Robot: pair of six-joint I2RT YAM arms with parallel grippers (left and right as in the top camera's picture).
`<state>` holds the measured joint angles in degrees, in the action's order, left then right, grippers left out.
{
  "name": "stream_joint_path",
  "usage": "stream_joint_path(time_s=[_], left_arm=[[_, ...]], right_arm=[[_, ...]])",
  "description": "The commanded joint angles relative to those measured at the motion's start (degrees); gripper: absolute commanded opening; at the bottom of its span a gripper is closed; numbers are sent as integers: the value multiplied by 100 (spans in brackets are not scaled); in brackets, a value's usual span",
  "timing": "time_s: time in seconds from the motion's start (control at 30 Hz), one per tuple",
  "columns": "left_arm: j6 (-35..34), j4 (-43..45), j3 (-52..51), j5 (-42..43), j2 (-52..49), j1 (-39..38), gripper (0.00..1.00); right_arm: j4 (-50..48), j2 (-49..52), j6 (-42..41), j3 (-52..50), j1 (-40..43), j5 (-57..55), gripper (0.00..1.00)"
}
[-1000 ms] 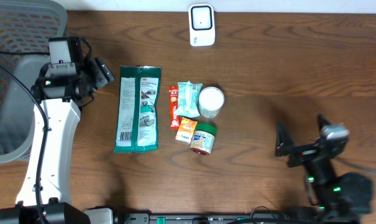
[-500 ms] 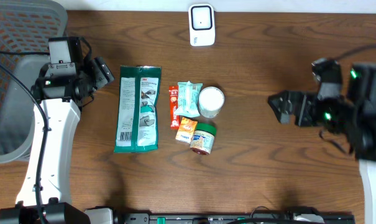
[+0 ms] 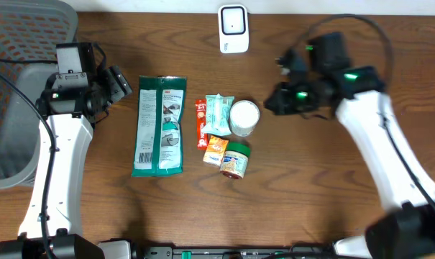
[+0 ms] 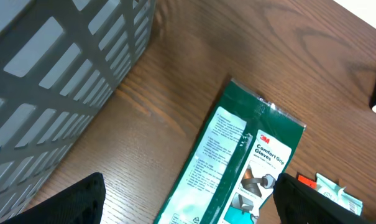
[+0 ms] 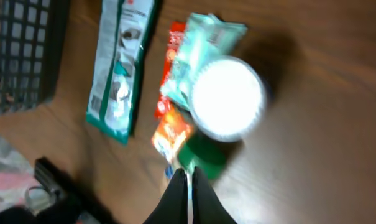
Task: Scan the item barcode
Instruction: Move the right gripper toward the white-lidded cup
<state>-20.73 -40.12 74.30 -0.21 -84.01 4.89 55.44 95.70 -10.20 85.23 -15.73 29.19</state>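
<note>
My right claw (image 5: 188, 194) hovers closed and empty just beside the white-lidded tub (image 3: 244, 117); left claw (image 3: 121, 84) is spread wide. The tub looks rigid, light, slick; I'd grip its sides.

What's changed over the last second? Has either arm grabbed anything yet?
The right gripper swung from the near right of the table up and inward to beside the white-lidded jar, and its fingers shut on nothing. The left gripper stayed open; the jar, glove packet and scanner have not moved.
</note>
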Motion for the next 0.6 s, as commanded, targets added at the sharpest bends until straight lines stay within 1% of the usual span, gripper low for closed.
stream_joint_path(time_s=[0.0, 0.1, 0.27, 0.43, 0.57], left_arm=[[52, -9, 46, -48, -22, 20, 86], [52, -11, 46, -48, -22, 20, 86], [52, -11, 46, -48, -22, 20, 86], [52, -9, 46, -48, -22, 20, 86], [52, -9, 46, -48, -22, 20, 86]], right_arm=[[-358, 422, -94, -39, -164, 37, 1], [-673, 872, -358, -39, -173, -201, 1], [-1108, 1475, -396, -39, -155, -216, 1], [-1165, 1740, -393, -39, -105, -291, 1], [-946, 1757, -396, -39, -98, -935, 1]])
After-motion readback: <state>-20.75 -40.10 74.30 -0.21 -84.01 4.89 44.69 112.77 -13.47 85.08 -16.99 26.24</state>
